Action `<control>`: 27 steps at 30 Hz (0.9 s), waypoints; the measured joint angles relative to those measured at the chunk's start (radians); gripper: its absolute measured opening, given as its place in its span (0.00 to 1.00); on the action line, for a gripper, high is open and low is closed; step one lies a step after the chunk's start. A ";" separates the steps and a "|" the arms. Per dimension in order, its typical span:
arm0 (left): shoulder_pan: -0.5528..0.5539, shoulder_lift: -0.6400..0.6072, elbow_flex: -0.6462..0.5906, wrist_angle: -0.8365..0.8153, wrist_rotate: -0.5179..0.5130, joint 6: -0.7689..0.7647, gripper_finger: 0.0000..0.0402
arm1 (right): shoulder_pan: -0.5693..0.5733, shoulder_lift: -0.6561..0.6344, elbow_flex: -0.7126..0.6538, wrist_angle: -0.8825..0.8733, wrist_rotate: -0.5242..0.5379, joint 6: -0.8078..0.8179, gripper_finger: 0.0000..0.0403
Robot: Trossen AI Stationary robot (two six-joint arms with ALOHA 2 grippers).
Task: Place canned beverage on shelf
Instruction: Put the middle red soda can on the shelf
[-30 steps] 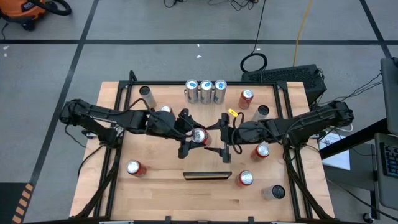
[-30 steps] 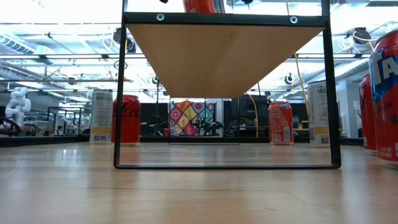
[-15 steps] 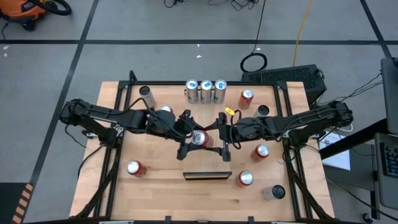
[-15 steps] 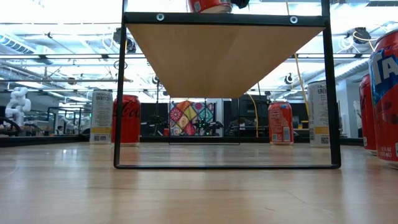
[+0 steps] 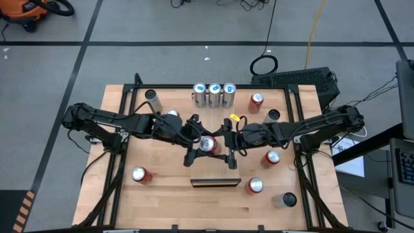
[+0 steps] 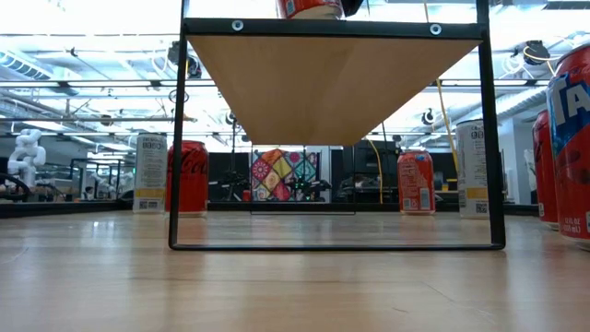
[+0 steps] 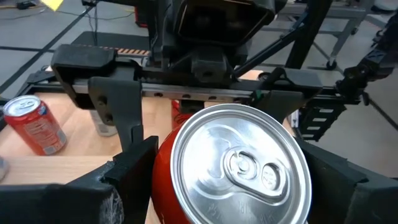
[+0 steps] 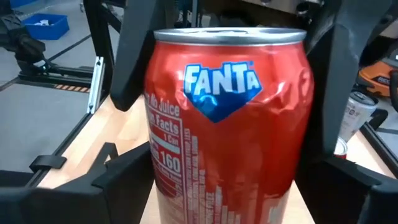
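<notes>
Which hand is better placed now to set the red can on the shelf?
Left, probably. The left hand grips the red can, which seems to be in the air above the shelf; it still needs to lower the can and let go. The right hand stands open around the same can.

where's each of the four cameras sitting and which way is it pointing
High view: above the table, looking straight down; both arms show, left gripper and right gripper either side of the red can.
Low view: at tabletop height, looking level under the shelf; no arm is clear.
Left wrist view: on the left arm, looking down on the can's top; its own fingers flank it.
Right wrist view: on the right arm, facing the can's side; own fingers at the bottom.
Shared: the same can appears in all four.
</notes>
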 joint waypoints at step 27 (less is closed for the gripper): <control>-0.012 -0.030 0.002 0.022 -0.020 -0.005 0.94 | -0.001 -0.002 -0.001 0.003 -0.092 -0.031 0.66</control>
